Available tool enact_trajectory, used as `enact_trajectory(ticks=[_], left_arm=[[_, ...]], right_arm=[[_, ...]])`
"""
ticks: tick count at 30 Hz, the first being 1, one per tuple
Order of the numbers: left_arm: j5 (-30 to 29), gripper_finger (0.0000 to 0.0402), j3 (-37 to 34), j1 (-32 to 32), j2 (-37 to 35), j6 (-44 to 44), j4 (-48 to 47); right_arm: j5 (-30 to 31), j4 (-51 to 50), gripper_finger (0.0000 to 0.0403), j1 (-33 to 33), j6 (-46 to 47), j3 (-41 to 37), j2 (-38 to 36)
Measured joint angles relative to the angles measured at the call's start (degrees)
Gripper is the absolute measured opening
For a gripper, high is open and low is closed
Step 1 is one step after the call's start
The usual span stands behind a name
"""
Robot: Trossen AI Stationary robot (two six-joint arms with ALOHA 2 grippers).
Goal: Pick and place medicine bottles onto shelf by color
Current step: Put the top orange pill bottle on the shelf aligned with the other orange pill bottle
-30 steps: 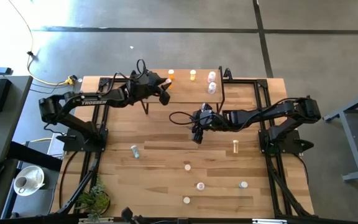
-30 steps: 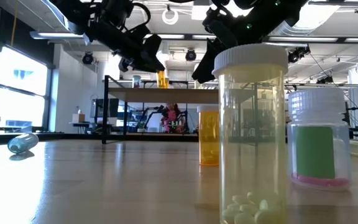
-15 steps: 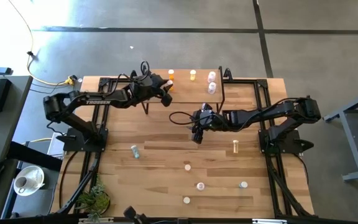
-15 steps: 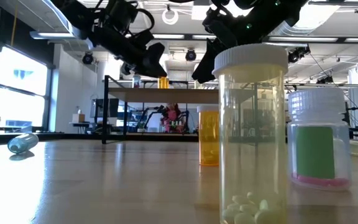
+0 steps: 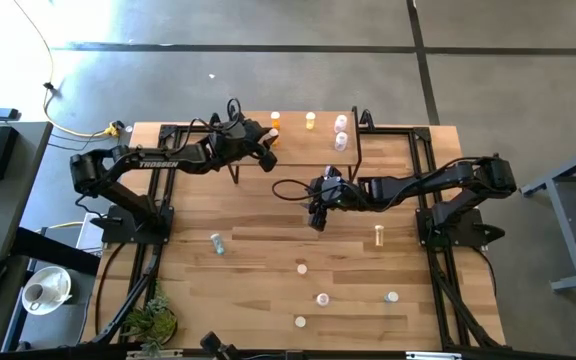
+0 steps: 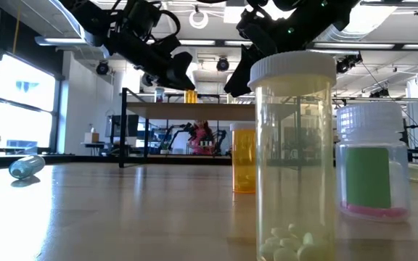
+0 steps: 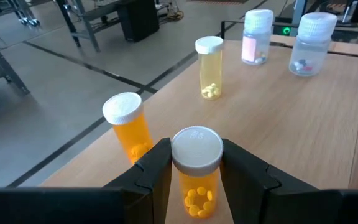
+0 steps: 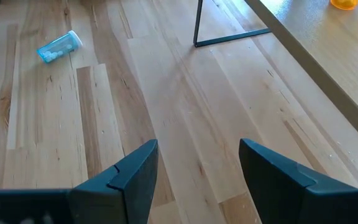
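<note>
Bottle count: eleven total.
- Shelf: one. Four bottles stand on it: one standing orange bottle, one yellow bottle, one pinkish-white bottle, one blue-grey bottle.
- One more, the held orange bottle, sits between my left gripper fingers. So two orange up there.
- Tabletop: six bottles. One lying bottle, one bottle near my right arm's base, four front bottles. Colours of those four: can't tell from above.
- Arms: two. Grippers: two, counting my right gripper. It carries zero bottles.
</note>
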Motion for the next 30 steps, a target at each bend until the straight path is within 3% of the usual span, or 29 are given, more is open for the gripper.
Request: enact_trajectory(ticks=[15, 30], left_arm=[[0.20, 0.0116, -0.02, 0.00, 0.02, -0.35, 0.20], [0.35, 0.0179, -0.13, -0.04, 0.05, -0.36, 2.07]], right_arm=[[0.00, 0.00, 0.0216, 0.00, -0.02, 0.00, 0.00], [0.00, -0.06, 0.0216, 0.00, -0.05, 0.00, 0.00]])
